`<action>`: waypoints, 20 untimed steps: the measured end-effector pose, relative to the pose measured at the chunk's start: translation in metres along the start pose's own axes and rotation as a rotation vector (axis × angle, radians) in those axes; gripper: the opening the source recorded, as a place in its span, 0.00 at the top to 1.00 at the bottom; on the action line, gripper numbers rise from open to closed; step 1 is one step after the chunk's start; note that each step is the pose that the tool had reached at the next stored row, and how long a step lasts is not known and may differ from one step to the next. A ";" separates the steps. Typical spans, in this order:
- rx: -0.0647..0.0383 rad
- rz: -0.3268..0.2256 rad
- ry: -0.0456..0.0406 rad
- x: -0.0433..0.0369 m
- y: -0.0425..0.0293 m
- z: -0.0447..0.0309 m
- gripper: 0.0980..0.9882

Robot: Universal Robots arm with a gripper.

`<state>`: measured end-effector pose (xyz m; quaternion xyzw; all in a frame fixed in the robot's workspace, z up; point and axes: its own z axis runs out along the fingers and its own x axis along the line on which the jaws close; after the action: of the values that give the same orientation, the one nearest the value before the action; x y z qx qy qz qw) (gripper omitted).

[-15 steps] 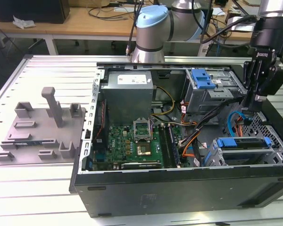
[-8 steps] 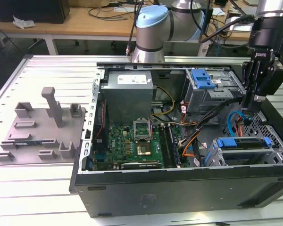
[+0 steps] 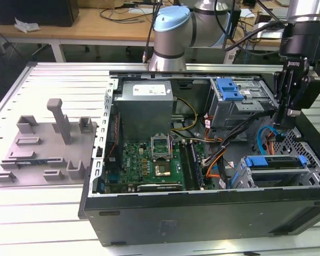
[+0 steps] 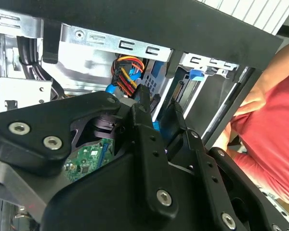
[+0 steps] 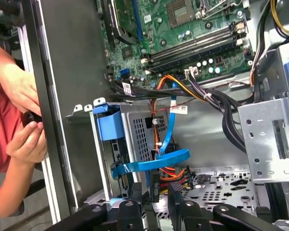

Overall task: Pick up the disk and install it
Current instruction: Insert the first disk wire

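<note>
I am hanging over the open computer case (image 3: pixel 202 216), above its corner at the exterior view's right. My gripper (image 3: pixel 284 125) is standing with its fingers (image 4: pixel 144 130) parted and clasping nothing, and the case's cables are showing through the gap between them in both wrist views. The disk (image 3: pixel 274 169) is standing on edge in the drive cage (image 3: pixel 241 178) inside the case, below me and apart from my fingertips, with its blue carrier rail running across its top edge. A blue data cable (image 5: pixel 159 161) is looping beside the cage's perforated wall. The motherboard (image 3: pixel 149 160) is sitting in the middle of the case floor, and the grey power supply (image 3: pixel 146 104) is standing at the case's far wall. A person's hand (image 5: pixel 26 139) is hovering just outside the case wall nearest the cage.
</note>
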<state>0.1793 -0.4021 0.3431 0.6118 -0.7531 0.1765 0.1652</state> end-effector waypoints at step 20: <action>-0.001 0.069 0.0113 -0.0036 0.0037 0.0036 0.72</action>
<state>0.1762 -0.4001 0.3380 0.5844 -0.7729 0.1852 0.1635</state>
